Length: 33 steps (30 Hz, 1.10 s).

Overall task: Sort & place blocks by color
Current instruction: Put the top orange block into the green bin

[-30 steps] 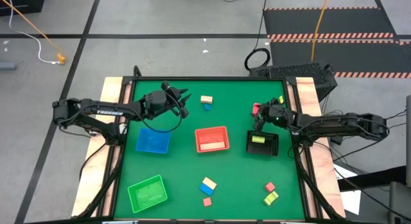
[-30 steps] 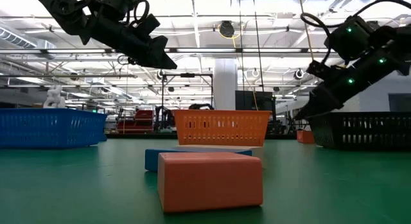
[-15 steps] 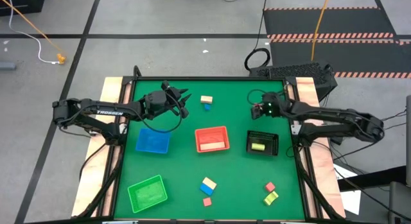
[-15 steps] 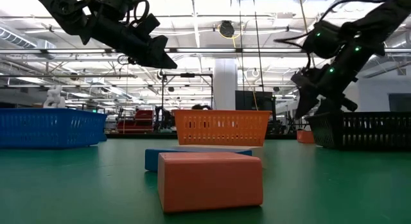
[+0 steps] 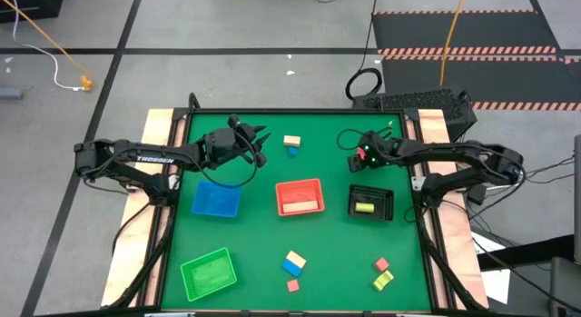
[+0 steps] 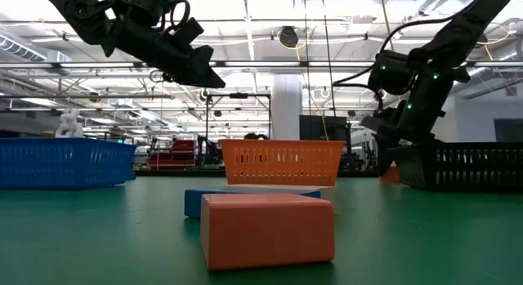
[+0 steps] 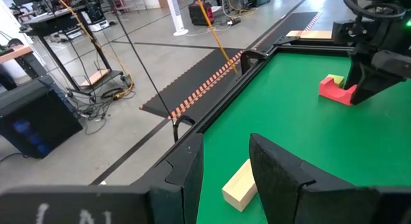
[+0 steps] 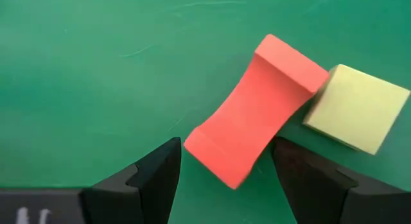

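Right wrist view, item one: my right gripper [image 8: 221, 163] hangs directly above a red block [image 8: 255, 108] with a scooped middle, fingers spread wide to either side of it and holding nothing. A yellow-green cube [image 8: 357, 107] touches that block's far end.

High view, item two: the same right gripper [image 5: 363, 158] sits over the far right part of the green table [image 5: 254, 240], just beyond the black tray [image 5: 371, 203], which already holds a yellow-green block [image 5: 365, 207]. The red tray [image 5: 300, 196] lies in the middle, the blue tray [image 5: 216, 199] to its left, the green tray [image 5: 209, 270] near the front left corner.

Item three: the left gripper [image 5: 257, 144] waits above the table beyond the blue tray, fingers narrow with a gap between them and nothing held; a tan block [image 7: 237, 183] lies ahead of it.

Item four, loose stock: a tan and blue pair [image 5: 291, 143] at the far centre, and a blue block [image 5: 293, 262], a tan one, two small red blocks [image 5: 292, 285] and a yellow-green one [image 5: 383, 280] along the front.

Step in hand, as I judge it: lining up on the red block for pickup. My next move calls for a straight descent and a close across its narrow waist, without nudging the touching cube, then a carry to the red tray.
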{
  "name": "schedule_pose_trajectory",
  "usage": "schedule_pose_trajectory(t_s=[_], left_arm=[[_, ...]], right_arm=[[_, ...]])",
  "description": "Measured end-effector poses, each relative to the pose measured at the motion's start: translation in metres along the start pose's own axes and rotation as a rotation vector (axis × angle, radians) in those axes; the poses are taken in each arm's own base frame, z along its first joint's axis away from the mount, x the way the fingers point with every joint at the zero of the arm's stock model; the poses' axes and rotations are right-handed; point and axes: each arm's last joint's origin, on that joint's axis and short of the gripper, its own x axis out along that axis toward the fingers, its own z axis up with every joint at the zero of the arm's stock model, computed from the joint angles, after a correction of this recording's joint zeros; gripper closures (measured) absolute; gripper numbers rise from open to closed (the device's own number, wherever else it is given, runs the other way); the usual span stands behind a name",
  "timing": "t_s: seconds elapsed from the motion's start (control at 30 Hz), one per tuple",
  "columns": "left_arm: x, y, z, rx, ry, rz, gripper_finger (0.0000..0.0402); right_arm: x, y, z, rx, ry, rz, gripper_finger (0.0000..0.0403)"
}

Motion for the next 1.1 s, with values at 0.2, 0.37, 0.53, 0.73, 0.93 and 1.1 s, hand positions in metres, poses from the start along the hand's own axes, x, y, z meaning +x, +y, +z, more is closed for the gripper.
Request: schedule_pose_trajectory(t_s=[0.2,0.37,0.53,0.73,0.93,1.1], left_arm=[[0.000,0.000,0.000,0.017,0.001,0.001,0.0275],[0.000,0.000,0.000,0.031,0.001,0.001,0.0275],[0.000,0.000,0.000,0.036,0.001,0.001,0.0275],[0.000,0.000,-0.001,0.038,0.007,0.000,0.0275],[0.000,0.000,-0.002,0.042,0.016,-0.002,0.0275],[0.000,0.000,-0.002,0.044,0.023,-0.003,0.0275]], right_arm=[[0.004,-0.002,0.000,-0.006,-0.033,-0.073,0.0197],[0.004,-0.006,0.003,-0.016,-0.053,-0.098,0.0240],[0.004,-0.011,0.006,-0.031,-0.054,-0.116,0.0267],[0.004,-0.015,0.009,-0.046,-0.058,-0.122,0.0256],[0.003,-0.015,0.010,-0.169,-0.054,-0.125,0.0205],[-0.004,-0.015,0.011,-0.317,-0.082,-0.114,0.0173]])
